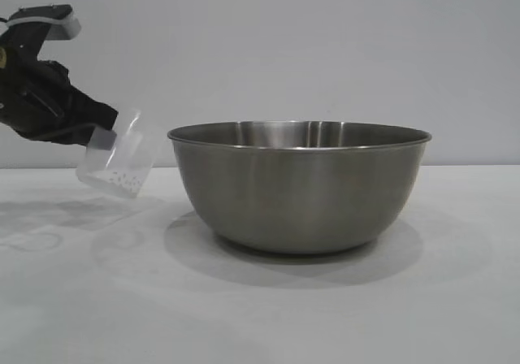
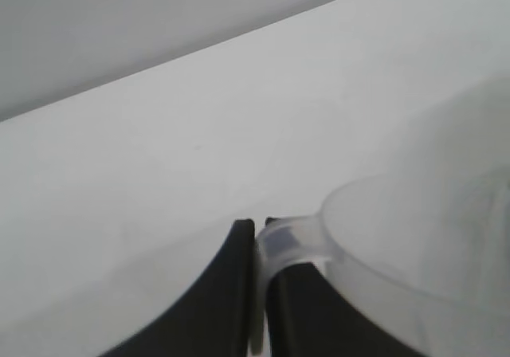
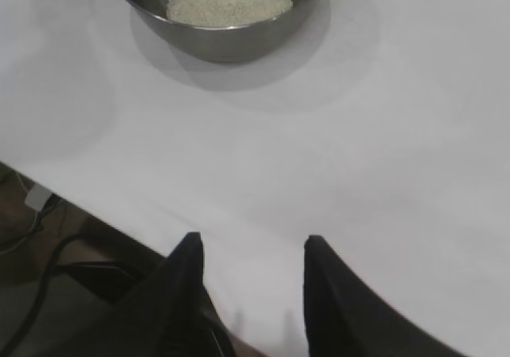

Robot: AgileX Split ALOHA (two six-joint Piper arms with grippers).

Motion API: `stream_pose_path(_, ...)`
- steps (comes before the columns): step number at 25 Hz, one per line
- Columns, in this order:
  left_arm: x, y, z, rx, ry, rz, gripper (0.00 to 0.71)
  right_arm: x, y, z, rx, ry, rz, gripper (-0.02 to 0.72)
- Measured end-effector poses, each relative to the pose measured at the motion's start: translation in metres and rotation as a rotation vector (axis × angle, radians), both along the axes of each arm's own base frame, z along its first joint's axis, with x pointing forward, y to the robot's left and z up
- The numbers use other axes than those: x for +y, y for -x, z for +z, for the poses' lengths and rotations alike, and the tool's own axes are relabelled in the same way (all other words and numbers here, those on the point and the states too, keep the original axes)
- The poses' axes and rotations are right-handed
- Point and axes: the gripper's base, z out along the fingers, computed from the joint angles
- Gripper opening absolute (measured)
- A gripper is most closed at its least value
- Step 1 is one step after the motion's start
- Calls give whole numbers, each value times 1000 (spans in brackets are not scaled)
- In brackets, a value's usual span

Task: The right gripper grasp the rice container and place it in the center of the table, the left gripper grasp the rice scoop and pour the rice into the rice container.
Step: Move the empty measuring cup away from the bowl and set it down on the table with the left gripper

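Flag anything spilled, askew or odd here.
No spill shows. The scoop, pinched by its handle in the left gripper, hangs tilted beside the bowl with a few grains stuck inside. The rice sits heaped in the bowl. The right gripper is open, held back.

Soft overhead light, blurred left-wrist view.

The rice container (image 1: 301,193) was brushed stainless steel with a soft satin sheen, the rice scoop (image 1: 122,167) translucent, smooth plastic, the worktop (image 1: 260,315) plain matt white, and the rice (image 3: 229,0) a dull, grainy off-white mass.
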Motion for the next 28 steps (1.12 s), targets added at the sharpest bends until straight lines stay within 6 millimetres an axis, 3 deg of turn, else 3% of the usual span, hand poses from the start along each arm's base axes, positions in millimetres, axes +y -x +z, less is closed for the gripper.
stream_pose_path(11,2,8,-12,40,-5,6,0,-1,1,0,-6,-3,0,249)
stream_pose_path(12,2,12,-14,48,-3,5,48,-1,1,0,-5,-2,0,249)
stream_pose_path(14,2,19,-18,46,11,0,48,-1,2,0,-3,-1,1,249)
stream_pose_path(16,2,28,-20,41,28,-2,115,-1,2,-1,-1,0,1,249)
stream_pose_path(22,9,53,-28,12,19,37,132,-1,2,-1,-1,0,1,249)
stream_pose_path(23,12,58,-29,-4,29,64,176,-1,2,-1,-1,0,1,249)
stream_pose_path(28,22,87,-28,-13,69,159,156,-1,2,-1,-3,-1,1,249)
